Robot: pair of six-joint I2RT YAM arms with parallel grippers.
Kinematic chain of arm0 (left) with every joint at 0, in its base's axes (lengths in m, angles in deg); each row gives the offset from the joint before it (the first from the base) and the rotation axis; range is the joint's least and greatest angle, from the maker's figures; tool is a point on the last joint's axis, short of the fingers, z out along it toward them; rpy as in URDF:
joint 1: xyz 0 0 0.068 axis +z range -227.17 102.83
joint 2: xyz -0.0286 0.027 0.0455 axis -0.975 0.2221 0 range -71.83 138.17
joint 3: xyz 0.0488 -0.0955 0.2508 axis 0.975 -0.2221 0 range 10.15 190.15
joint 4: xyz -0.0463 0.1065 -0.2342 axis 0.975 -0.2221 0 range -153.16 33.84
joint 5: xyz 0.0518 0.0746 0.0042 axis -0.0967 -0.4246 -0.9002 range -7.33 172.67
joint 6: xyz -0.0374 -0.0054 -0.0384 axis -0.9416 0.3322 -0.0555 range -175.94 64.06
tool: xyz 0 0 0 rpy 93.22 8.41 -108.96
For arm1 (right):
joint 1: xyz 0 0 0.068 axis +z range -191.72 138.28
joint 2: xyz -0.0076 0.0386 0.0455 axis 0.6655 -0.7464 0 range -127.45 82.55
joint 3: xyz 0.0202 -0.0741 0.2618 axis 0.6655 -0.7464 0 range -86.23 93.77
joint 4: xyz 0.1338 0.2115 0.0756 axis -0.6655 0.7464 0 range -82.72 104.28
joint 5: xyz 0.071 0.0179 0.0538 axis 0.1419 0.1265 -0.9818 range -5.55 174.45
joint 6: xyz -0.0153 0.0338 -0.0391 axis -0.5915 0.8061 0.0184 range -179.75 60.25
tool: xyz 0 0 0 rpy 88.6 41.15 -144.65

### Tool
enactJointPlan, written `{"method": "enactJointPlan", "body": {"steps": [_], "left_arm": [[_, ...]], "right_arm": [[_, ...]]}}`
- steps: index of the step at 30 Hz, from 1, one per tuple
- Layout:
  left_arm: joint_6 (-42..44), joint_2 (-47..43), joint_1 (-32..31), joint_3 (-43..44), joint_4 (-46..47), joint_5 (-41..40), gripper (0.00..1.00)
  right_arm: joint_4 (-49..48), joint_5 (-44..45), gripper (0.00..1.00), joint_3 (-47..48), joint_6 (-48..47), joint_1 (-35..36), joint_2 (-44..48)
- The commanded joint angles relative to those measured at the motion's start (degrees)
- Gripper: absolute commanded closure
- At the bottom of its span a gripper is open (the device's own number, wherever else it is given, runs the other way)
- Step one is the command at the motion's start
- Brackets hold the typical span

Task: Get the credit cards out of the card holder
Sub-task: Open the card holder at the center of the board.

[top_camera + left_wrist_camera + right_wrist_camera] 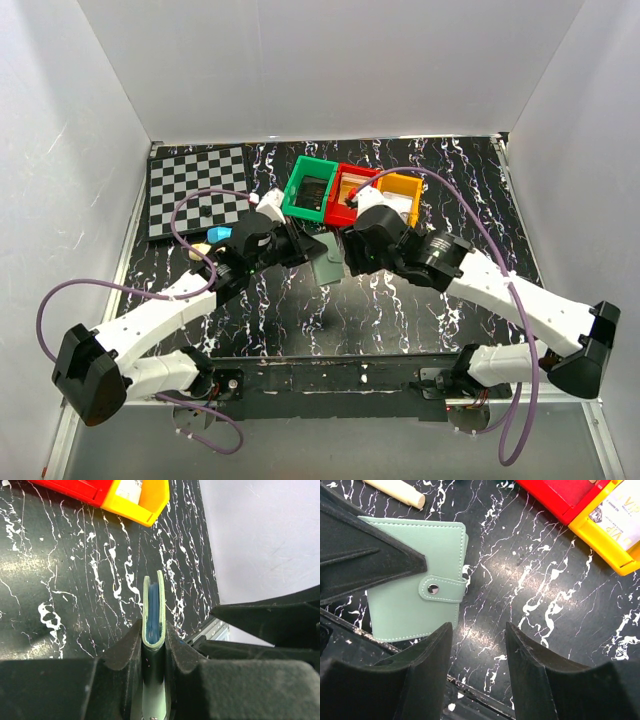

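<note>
1. Looking down from the top camera: the left gripper (300, 248) and the right gripper (338, 255) meet mid-counter (400, 310), just in front of the green bin (312, 187), red bin (352, 186) and orange bin (402, 190). The card holder (328, 265) shows as a pale green sliver between the two grippers. A chessboard (197, 190) lies at the far left.
2. Over to the left wrist: the left jaws are clamped on the card holder (153, 605), seen edge-on. Blue leaves sit between its two pale green covers, which are nearly pressed together. The orange bin (137, 500) is up ahead.
3. Now the right wrist: the right gripper (477, 630) has its jaws apart and holds nothing, over bare counter just beside the holder's corner. The card holder (415, 600) faces this camera, closed, with its snap tab (442, 588) fastened across the edge. A dark left finger (370, 560) crosses its face. A cream stick (395, 491) lies beyond.
</note>
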Motion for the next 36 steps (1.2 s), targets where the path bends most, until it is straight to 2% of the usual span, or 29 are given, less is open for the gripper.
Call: {"method": "enactJointPlan", "body": {"steps": [1, 9, 17, 28, 36], "left_arm": [[-1.82, 0.79, -1.57, 5.05, -6.90, -4.89, 1.00], [-4.98, 1.67, -2.62, 6.73, -8.76, -5.34, 1.00], [-7.18, 1.14, -2.62, 7.69, -9.46, -4.98, 1.00], [-7.63, 0.70, -2.62, 8.05, -9.99, -4.89, 1.00], [-7.62, 0.18, -2.62, 7.96, -9.28, -4.54, 1.00]], "right_arm": [[-0.72, 7.10, 0.46, 4.33, 0.31, 2.73, -2.26], [-1.33, 8.95, 0.46, 8.29, 0.49, 6.25, -6.83], [-0.37, 9.65, 0.46, 10.32, 0.84, 6.78, -10.35], [0.86, 10.27, 0.51, 11.46, 1.72, 6.95, -13.34], [4.20, 12.29, 0.59, 13.31, 1.45, 6.95, -15.89]]}}
